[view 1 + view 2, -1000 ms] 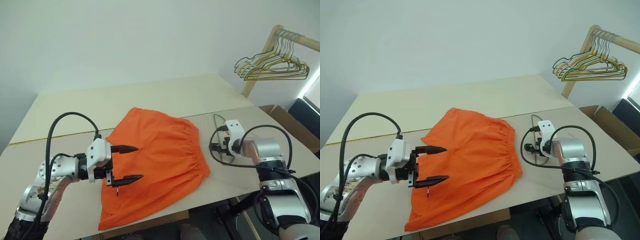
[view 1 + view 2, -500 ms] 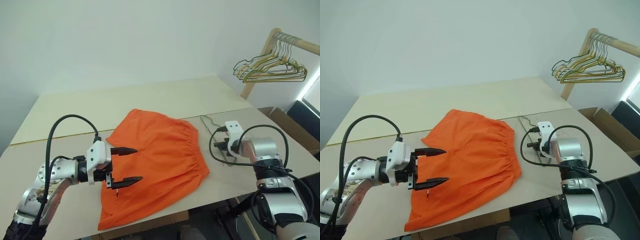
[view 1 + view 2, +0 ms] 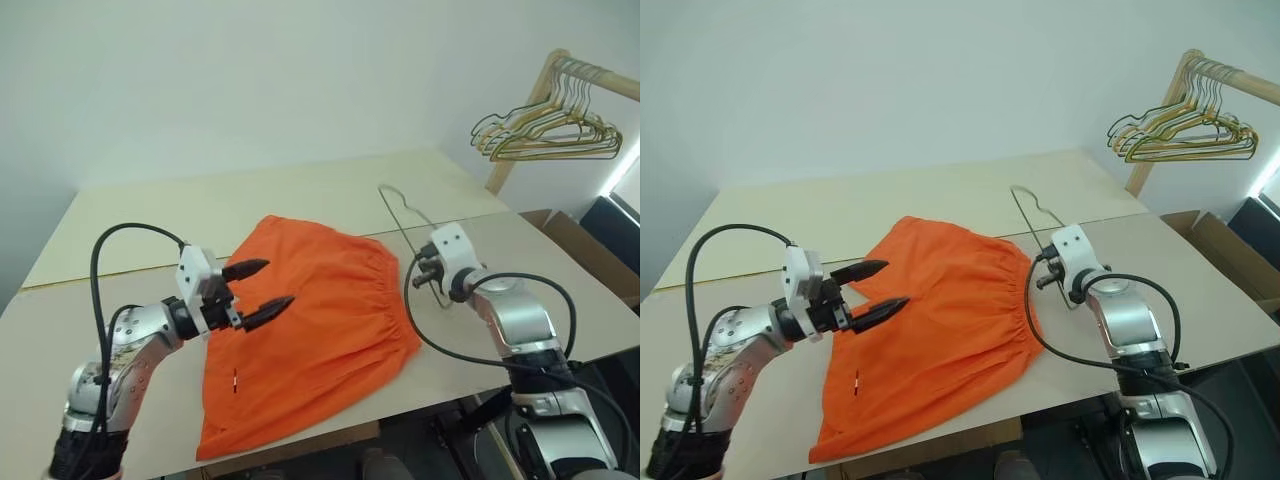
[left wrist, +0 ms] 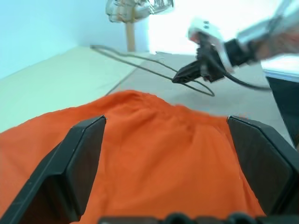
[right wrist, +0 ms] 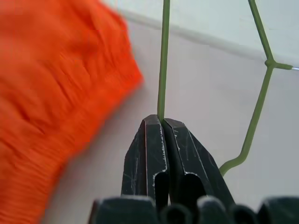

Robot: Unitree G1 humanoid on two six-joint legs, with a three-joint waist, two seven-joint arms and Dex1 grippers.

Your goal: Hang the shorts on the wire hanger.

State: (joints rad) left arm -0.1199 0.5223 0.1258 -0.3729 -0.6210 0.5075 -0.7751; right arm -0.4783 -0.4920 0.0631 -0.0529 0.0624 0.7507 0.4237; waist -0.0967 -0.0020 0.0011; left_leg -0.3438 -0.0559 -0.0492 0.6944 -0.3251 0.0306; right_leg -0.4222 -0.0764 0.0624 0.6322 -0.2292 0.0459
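Right end effector (image 5: 162,122) clamped on wire hanger (image 3: 400,222), lifted beside shorts (image 3: 310,320); left end effector (image 3: 262,291) apart over shorts.

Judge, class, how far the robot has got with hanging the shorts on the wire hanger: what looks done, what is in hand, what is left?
Done: the right gripper is shut on the wire hanger, which is raised off the table. In hand: the left gripper hovers open over the shorts. Left: the shorts lie flat on the table, not yet on the hanger.
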